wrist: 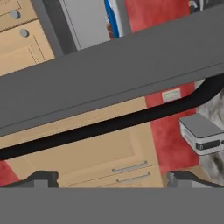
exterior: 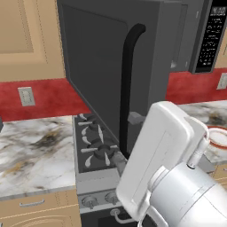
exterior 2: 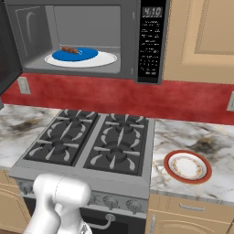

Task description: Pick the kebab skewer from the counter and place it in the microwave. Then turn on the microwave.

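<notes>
A: How does the gripper [wrist: 112,179] stand?

B: Its two dark fingertips [wrist: 41,178] sit wide apart at the bottom of the hand view, with nothing between them; just ahead runs the curved black handle [wrist: 109,124] of the microwave door [wrist: 109,74], not touched.

A: And the door itself?

B: It is swung open to the left; in the left base view its dark panel [exterior: 95,66] stands out over the stove [exterior: 95,146], and the white arm [exterior: 164,164] rises in front of it.

A: Where is the kebab skewer?

B: The kebab skewer [exterior 2: 70,50] lies inside the microwave [exterior 2: 91,39], on a blue plate [exterior 2: 75,55] resting on the white turntable [exterior 2: 107,59]; to the right of the cavity is the black keypad [exterior 2: 150,43].

A: Anything on the counter?

B: On the marble counter [exterior 2: 192,137], right of the stove [exterior 2: 91,141], sits a red-rimmed plate [exterior 2: 187,166]; behind runs a red wall [exterior 2: 137,96].
</notes>
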You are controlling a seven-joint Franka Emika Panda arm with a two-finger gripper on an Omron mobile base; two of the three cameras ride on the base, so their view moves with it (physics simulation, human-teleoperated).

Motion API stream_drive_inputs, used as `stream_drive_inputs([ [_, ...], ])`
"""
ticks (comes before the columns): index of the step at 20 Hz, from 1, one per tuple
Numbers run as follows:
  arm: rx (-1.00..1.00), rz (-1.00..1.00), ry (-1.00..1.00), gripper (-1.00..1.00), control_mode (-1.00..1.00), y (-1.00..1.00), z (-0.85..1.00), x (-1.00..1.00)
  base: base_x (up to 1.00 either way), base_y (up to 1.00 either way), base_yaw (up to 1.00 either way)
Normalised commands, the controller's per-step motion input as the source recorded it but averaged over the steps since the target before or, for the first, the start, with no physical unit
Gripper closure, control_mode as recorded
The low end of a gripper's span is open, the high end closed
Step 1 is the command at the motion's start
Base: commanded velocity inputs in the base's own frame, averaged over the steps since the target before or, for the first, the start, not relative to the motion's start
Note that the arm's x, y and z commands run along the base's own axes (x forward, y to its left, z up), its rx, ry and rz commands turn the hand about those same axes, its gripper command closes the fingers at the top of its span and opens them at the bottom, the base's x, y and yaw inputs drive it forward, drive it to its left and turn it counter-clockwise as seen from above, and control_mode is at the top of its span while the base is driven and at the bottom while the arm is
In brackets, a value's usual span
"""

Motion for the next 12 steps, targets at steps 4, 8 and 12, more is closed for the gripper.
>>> stream_drive_inputs([
  [4, 0.02, -0.08, 0.00, -1.00, -1.00, 0.14, -0.11, 0.20, 0.00, 0.00, 0.00],
  [8, 0.00, -0.09, 0.00, -1.00, -1.00, 0.21, -0.10, 0.17, 0.00, 0.00, 0.00],
  [12, 0.00, -0.09, 0.00, -1.00, -1.00, 0.18, -0.10, 0.17, 0.00, 0.00, 0.00],
])
